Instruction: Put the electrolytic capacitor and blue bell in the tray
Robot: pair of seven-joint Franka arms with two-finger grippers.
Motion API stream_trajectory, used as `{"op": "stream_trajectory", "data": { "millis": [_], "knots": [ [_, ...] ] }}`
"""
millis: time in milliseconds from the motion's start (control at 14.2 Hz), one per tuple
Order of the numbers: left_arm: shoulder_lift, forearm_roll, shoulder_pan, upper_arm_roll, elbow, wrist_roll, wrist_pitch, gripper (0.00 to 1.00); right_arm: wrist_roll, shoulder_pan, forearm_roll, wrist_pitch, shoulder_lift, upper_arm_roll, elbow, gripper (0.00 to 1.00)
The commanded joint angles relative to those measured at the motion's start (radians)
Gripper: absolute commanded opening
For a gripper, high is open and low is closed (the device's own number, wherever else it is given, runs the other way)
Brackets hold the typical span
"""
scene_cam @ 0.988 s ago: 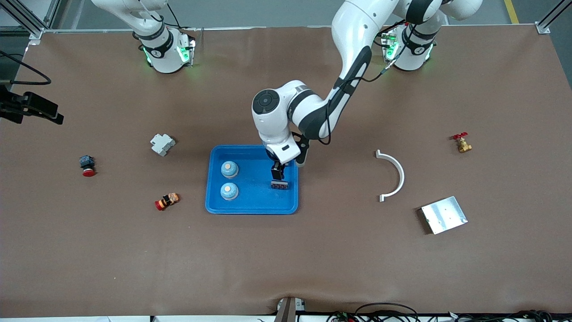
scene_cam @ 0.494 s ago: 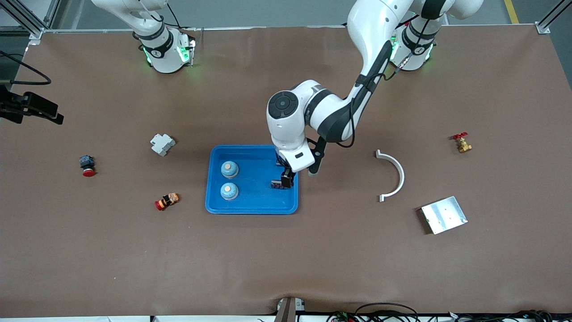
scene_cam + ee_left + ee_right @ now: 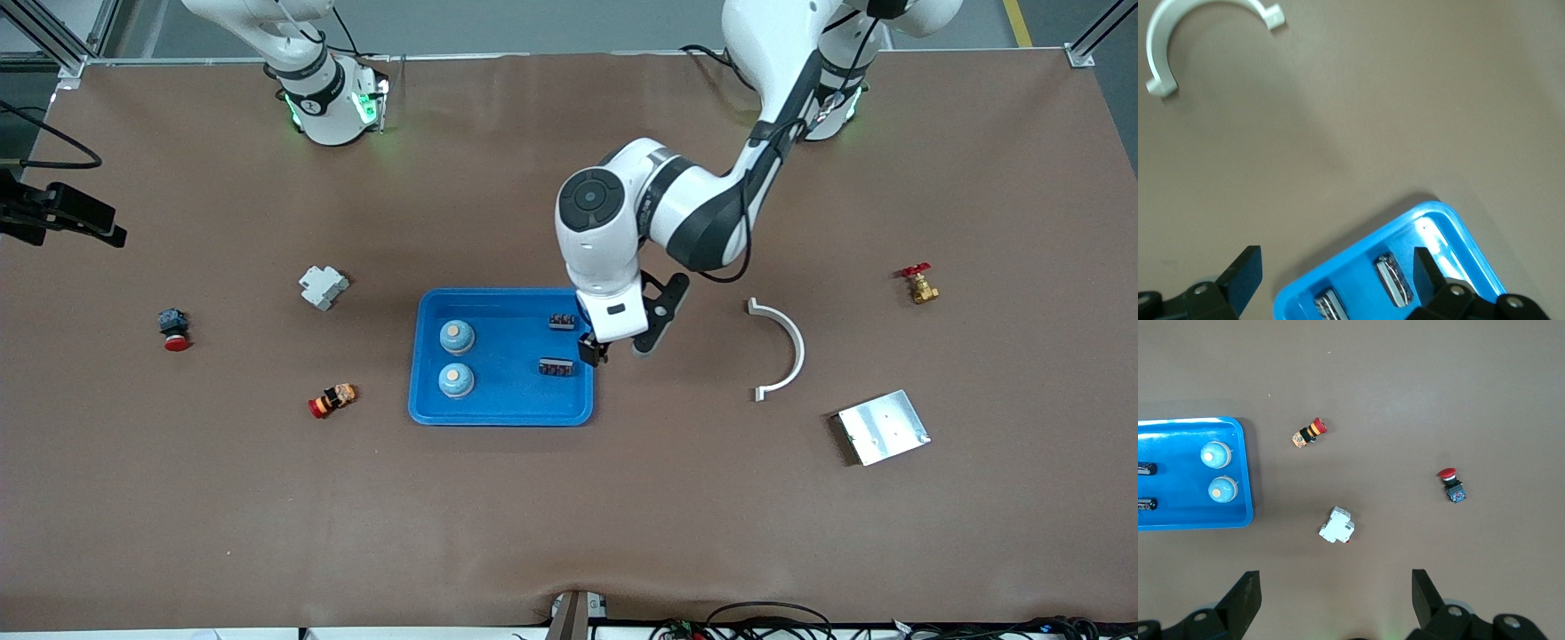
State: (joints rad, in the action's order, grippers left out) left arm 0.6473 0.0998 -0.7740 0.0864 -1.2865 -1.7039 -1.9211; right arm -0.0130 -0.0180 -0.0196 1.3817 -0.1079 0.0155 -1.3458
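While left fingers (image 3: 594, 349) gape over tray (image 3: 500, 411) rim | capacitors (image 3: 556, 365) lie lengthwise across | right fingers (image 3: 1331, 600) wide

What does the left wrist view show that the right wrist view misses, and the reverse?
Only the left wrist view shows the white curved bracket and the left tool, open above the tray's edge.

Only the right wrist view shows the two blue bells in the tray, the white block, the two red-capped push buttons on the table, and the open right tool.

Both show the blue tray holding two small dark capacitors.
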Motion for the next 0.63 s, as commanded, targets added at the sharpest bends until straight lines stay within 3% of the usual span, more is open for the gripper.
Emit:
{"op": "stream_trajectory", "data": {
  "millis": [0,353,564],
  "knots": [
    [-0.069,-0.005,0.033,0.001,-0.037,0.131,0.051,1.00,0.002,-0.008,-0.016,-0.001,0.013,-0.005,-0.006,1.00],
    [-0.165,-0.005,0.134,0.000,-0.060,0.430,0.143,1.00,0.002,-0.010,-0.017,-0.003,0.013,-0.006,-0.006,1.00],
    [-0.198,-0.017,0.177,-0.004,-0.073,0.501,0.172,1.00,0.002,-0.011,-0.017,0.000,0.013,-0.006,-0.004,1.00]
  ]
}}
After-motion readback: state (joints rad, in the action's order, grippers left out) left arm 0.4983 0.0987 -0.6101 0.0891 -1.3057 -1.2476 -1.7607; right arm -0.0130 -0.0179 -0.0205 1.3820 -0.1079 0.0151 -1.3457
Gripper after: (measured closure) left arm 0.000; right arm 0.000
